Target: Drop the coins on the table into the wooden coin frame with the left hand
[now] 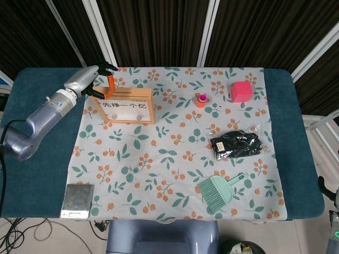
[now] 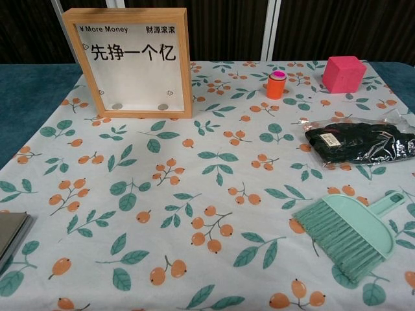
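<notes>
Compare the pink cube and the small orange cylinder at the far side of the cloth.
The pink cube is one flat colour; the orange cylinder has an orange body with a pink top. The cube is boxy with flat faces; the cylinder is round and stands upright. The cube looks bulkier than the cylinder. The cube sits nearer the cloth's right edge; the cylinder is closer to the wooden frame. Both rest on the floral cloth, untouched.

A white cloth (image 2: 214, 194) printed with green leaves and orange berries covers a dark teal table (image 1: 42, 159). At ten o'clock stands the pale wooden coin frame (image 2: 130, 61), its white panel lettered in black; a pink cube (image 2: 343, 73) sits at two o'clock and an orange cylinder (image 2: 276, 85) with a pink top at one. A mint green brush and dustpan (image 2: 347, 233) lies at four o'clock, a black bundle in clear wrap (image 2: 356, 142) at three, and the left hand (image 1: 87, 82) is silver with black and orange fingers.
</notes>
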